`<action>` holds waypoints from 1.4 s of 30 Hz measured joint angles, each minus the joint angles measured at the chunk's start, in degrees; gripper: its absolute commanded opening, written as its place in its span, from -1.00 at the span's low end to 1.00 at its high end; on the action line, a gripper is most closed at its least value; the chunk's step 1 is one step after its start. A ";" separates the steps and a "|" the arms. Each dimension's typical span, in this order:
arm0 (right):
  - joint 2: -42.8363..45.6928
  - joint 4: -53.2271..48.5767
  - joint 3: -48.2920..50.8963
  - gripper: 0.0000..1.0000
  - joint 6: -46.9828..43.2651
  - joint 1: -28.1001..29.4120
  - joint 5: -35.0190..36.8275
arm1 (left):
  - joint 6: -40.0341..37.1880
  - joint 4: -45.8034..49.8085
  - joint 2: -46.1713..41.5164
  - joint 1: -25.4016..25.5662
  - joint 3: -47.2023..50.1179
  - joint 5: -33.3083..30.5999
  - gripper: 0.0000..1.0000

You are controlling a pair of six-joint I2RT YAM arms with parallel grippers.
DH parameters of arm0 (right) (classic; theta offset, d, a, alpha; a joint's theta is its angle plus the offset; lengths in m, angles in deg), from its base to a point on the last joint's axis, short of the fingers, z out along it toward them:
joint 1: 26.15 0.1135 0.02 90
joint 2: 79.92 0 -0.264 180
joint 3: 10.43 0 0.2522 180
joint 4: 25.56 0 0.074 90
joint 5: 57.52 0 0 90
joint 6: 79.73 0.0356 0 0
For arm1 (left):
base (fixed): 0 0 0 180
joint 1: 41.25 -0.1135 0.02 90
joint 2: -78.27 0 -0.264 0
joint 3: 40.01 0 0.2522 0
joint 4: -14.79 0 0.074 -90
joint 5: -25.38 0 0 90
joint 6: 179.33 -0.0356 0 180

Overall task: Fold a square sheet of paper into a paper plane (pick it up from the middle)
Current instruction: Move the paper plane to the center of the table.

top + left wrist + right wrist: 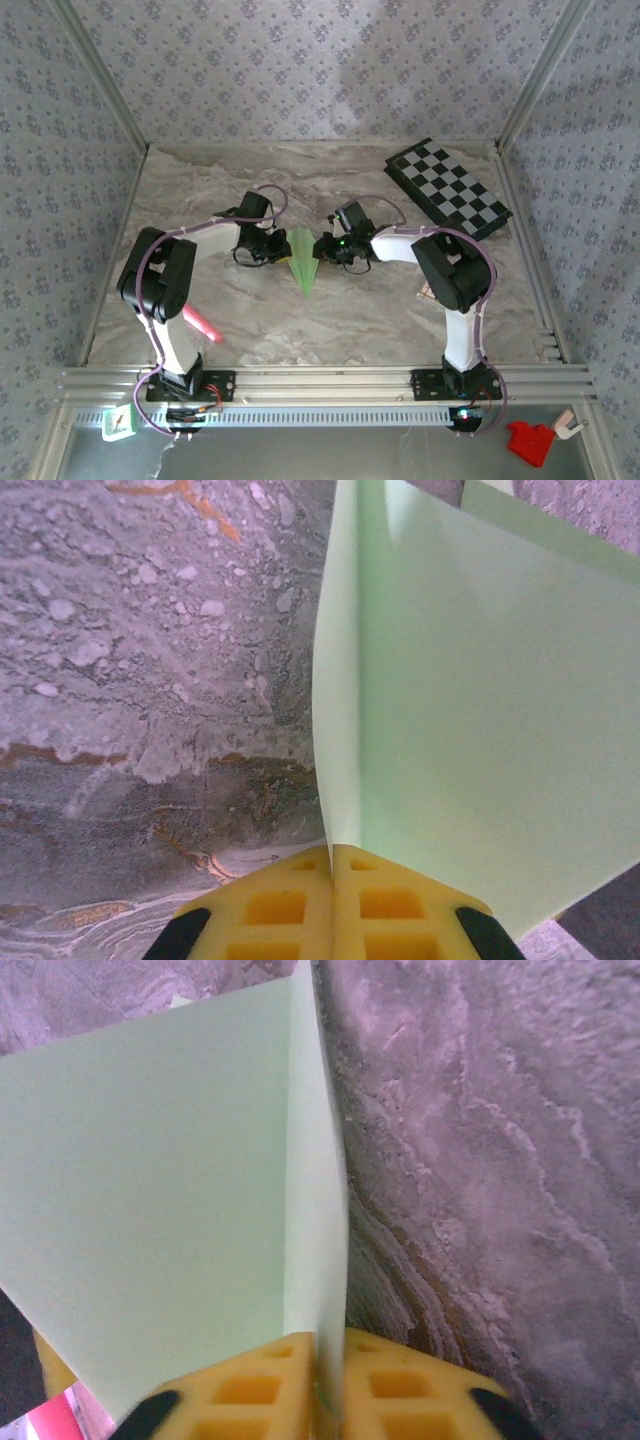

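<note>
The square sheet of paper is folded into a narrow pale green paper plane at the middle of the table, its sharp point toward the near edge. My left gripper holds it from the left and my right gripper is closing on it from the right. In the left wrist view the yellow fingers of my left gripper are shut on a folded edge of the paper plane. In the right wrist view my right gripper is closing on an upright fold of the paper plane.
A black-and-grey chequered board lies at the back right. A pink marker lies by the left arm's base, and its tip shows in the right wrist view. Marbled tabletop lies open in front of the plane.
</note>
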 measured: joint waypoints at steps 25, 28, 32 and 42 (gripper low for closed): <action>4.87 4.42 5.73 -0.85 3.34 -0.24 4.72 | 2.99 -1.77 -4.39 -2.08 4.63 -2.73 -0.73; 4.70 4.92 5.73 -0.83 3.82 -0.24 4.68 | 2.47 -1.60 -4.39 -2.08 4.63 -3.32 -0.59; 4.61 5.35 5.73 -0.83 4.50 -0.17 4.48 | 2.08 -0.07 -4.76 -2.05 4.61 -4.00 -0.40; 4.61 5.35 5.70 -0.83 4.72 0.09 4.46 | 5.75 0.66 -13.31 3.41 5.20 -4.57 -0.34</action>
